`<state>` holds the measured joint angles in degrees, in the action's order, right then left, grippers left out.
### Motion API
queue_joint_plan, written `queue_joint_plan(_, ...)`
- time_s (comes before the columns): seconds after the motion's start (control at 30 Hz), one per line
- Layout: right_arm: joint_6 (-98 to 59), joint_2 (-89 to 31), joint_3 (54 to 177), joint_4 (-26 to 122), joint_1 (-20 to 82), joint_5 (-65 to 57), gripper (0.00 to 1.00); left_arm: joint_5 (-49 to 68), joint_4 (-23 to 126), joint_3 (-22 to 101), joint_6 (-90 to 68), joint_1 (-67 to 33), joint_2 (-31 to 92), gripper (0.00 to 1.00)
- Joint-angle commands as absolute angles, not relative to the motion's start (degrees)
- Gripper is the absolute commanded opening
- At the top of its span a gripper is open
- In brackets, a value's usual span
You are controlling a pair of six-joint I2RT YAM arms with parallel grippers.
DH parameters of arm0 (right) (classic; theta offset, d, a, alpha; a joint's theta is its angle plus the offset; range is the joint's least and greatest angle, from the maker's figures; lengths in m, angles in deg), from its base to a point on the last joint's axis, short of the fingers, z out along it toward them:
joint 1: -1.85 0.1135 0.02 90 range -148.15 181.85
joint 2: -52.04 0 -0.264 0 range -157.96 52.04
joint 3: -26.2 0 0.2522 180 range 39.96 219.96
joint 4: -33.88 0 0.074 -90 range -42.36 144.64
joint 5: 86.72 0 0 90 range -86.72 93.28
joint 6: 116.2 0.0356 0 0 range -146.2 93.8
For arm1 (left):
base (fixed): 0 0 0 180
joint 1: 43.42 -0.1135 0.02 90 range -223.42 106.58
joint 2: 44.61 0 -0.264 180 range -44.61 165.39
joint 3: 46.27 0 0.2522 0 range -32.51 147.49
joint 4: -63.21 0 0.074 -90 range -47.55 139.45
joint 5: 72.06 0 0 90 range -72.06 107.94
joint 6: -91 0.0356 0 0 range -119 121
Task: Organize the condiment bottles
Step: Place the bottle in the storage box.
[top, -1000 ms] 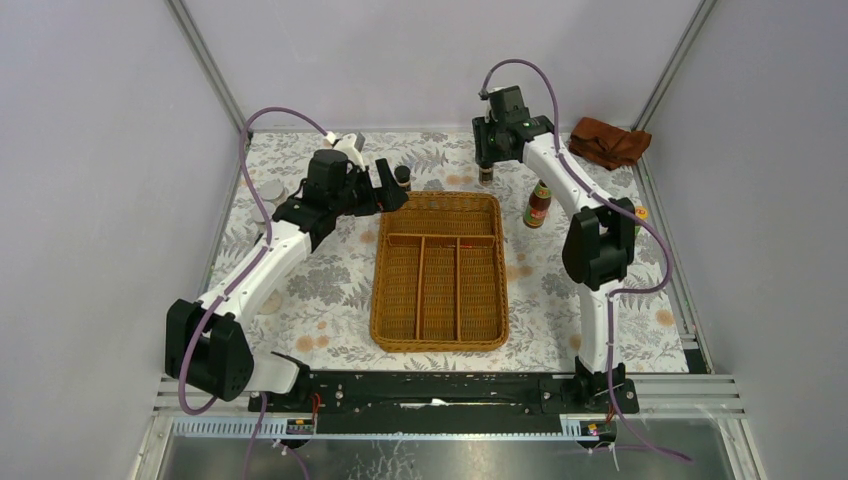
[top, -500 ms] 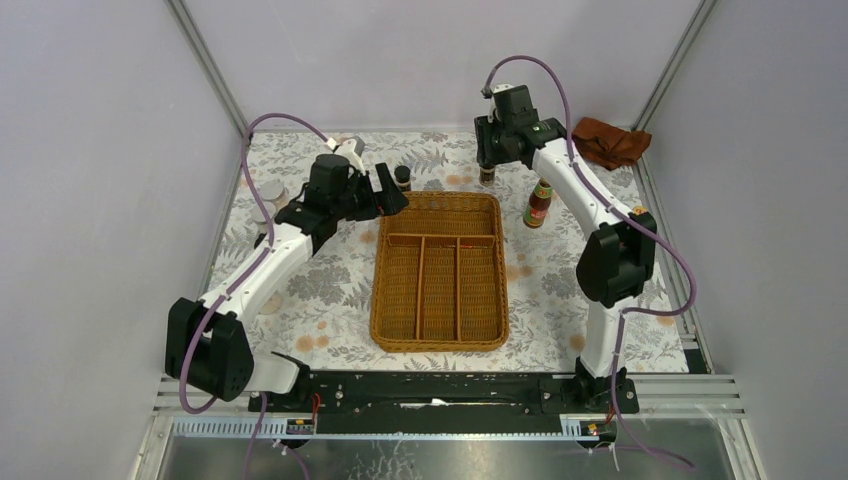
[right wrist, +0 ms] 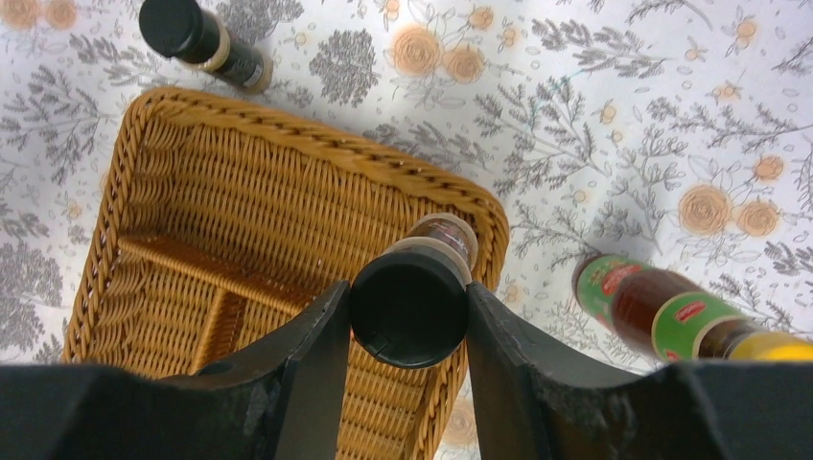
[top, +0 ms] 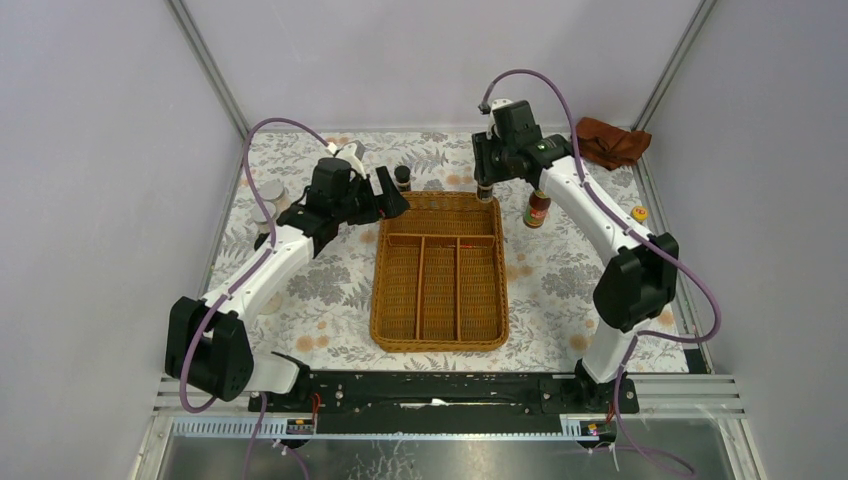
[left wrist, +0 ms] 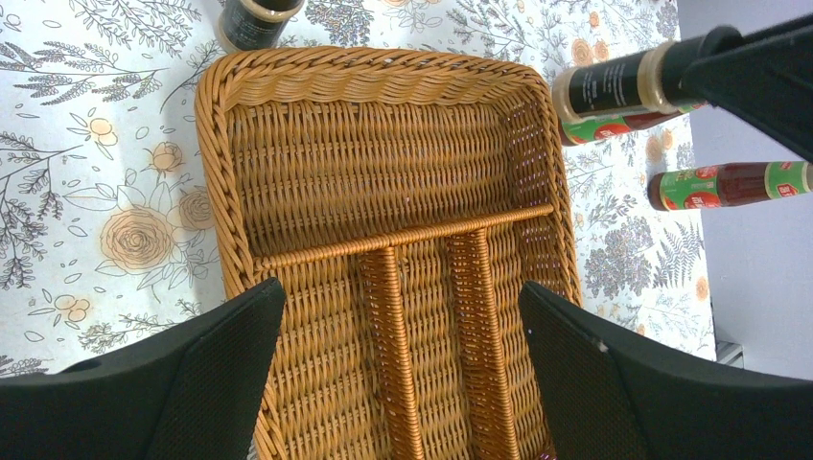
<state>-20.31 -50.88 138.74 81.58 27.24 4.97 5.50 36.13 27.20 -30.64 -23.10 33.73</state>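
We see the right arm's jaws closed on the black cap of a small dark bottle (right wrist: 409, 309), holding it upright over the far right corner of the wicker tray (top: 440, 345). We cannot tell whether its base touches the rim. The left arm's jaws stand wide open with nothing between them, hanging over the far left part of the tray. A second dark bottle (top: 402, 177) stands on the bench (top: 330, 290) just beyond the tray's far left corner. A red sauce bottle (top: 538, 208) with a yellow cap stands just right of the tray's far right corner, and another red bottle (left wrist: 733, 184) stands further right, near the bench's edge. Two silver-lidded shakers (top: 272, 190) sit close together at the far left of the bench, well apart from the tray. A brown cloth (top: 610, 140) lies crumpled in the far right corner.
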Motion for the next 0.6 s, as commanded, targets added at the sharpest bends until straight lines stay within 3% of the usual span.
queue_joint_plan(0.0, -18.9, -45.1, 136.2, 80.5, 28.5, 3.4, 0.00, 6.5, 38.8, 26.3, -31.7, -22.3, 33.0, 0.96)
queue_joint_plan(0.57, -16.9, -40.7, 128.0, 77.3, 30.9, -0.2, 0.00, 8.0, 39.0, 25.2, -33.1, -20.7, 32.3, 0.95)
